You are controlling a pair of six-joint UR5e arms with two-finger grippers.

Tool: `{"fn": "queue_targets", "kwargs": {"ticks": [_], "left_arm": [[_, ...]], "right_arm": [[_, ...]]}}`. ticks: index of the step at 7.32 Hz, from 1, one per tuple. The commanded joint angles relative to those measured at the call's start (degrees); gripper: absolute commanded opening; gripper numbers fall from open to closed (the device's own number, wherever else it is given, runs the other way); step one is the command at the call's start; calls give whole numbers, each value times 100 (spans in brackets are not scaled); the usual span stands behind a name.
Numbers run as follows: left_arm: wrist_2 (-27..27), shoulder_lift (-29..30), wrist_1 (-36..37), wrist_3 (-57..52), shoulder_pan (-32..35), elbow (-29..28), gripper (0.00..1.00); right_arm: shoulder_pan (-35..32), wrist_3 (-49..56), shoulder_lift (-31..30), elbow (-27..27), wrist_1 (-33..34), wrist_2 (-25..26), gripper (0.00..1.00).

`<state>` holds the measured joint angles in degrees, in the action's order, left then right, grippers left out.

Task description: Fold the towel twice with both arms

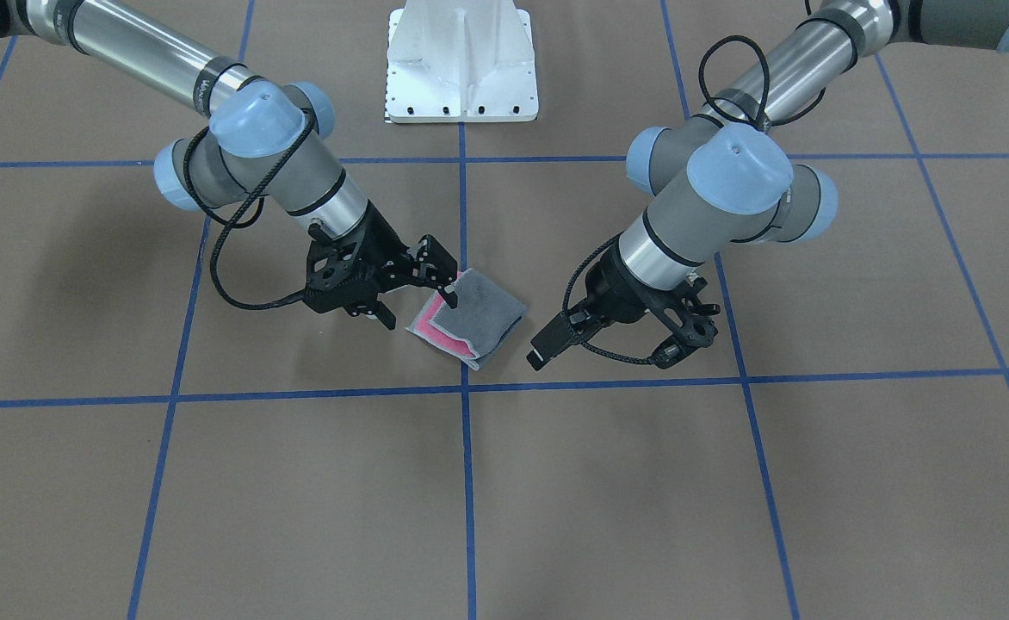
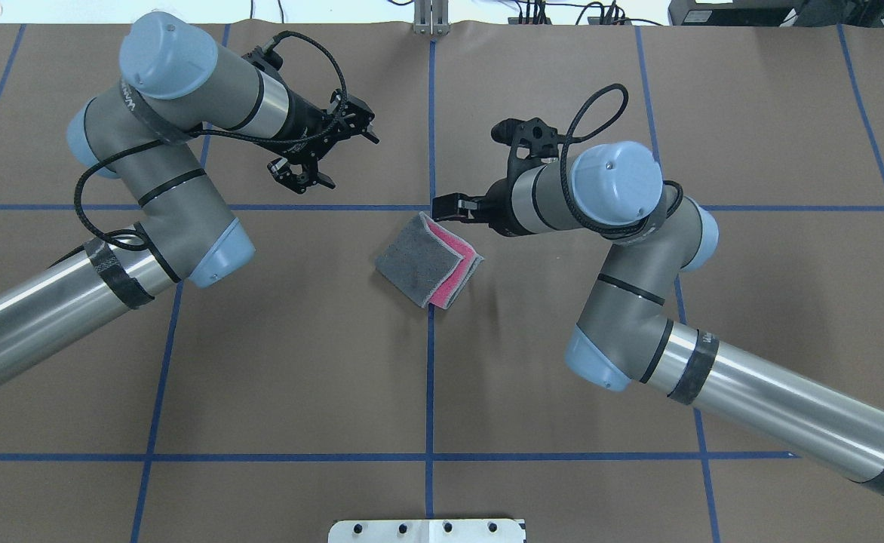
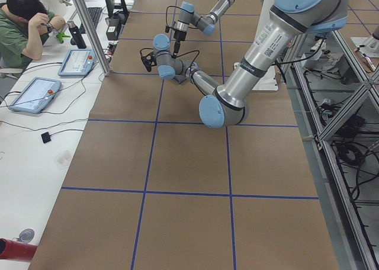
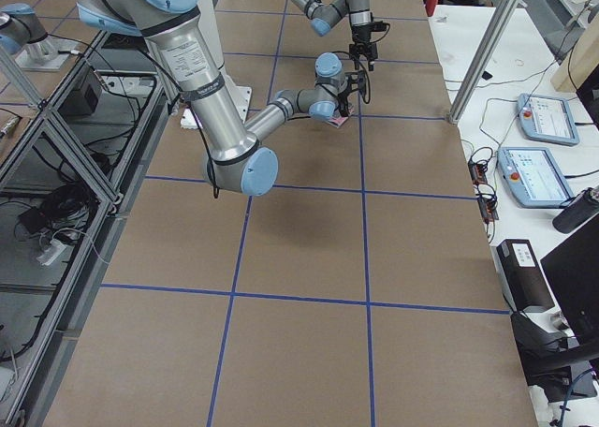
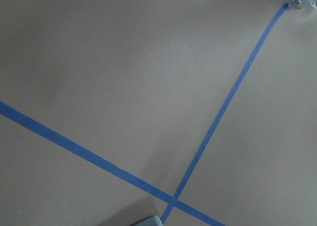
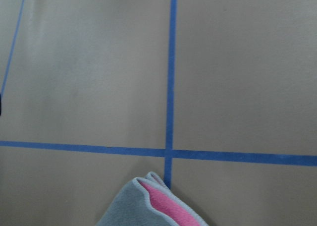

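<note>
Towel [image 2: 419,260], a small terry cloth, lies folded into a compact square packet near the middle of the brown table [image 2: 261,362]. In the overhead view it rests on a blue tape line [image 2: 429,377], just at 6 o'clock of the spot where two lines cross. Dark grey faces up, and stepped pink layers with a pale stitched border peek out along its 3 to 5 o'clock edge, which suggests both folds are probably already made. Seen from overhead, the right hand [image 1: 417,310] sits at about 1 o'clock from the packet, right at its far corner. The front view shows its fingers spread with one tip over that corner, though whether it touches the cloth cannot be told. The left hand [image 2: 345,154] hovers at about 10 o'clock, well apart from the cloth, its fingers spread wide and holding nothing. The cloth looks light, soft and limp, with a nubby surface that should grip well rather than slip, and nothing about it seems fragile. Being stacked in layers, it will likely sag, slide or spring open if lifted by one layer only. If it needs tidying, the best hold is probably a rounded corner or the stitched border, pinching every layer together. One hand would go at each end of the open pink edge, keeping the cloth low to the table.
</note>
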<state>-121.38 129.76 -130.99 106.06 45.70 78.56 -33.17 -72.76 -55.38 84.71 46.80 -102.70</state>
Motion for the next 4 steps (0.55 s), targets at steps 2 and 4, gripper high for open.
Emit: {"fn": "queue_targets", "kwargs": {"ticks": [2, 4], "left_arm": [[-8, -100, -31, -51, 9, 2, 100], [-8, -144, -31, -181, 0, -7, 100]], "right_arm": [[284, 612, -25, -138, -74, 470, 89], [284, 947, -8, -226, -65, 488, 71]]}}
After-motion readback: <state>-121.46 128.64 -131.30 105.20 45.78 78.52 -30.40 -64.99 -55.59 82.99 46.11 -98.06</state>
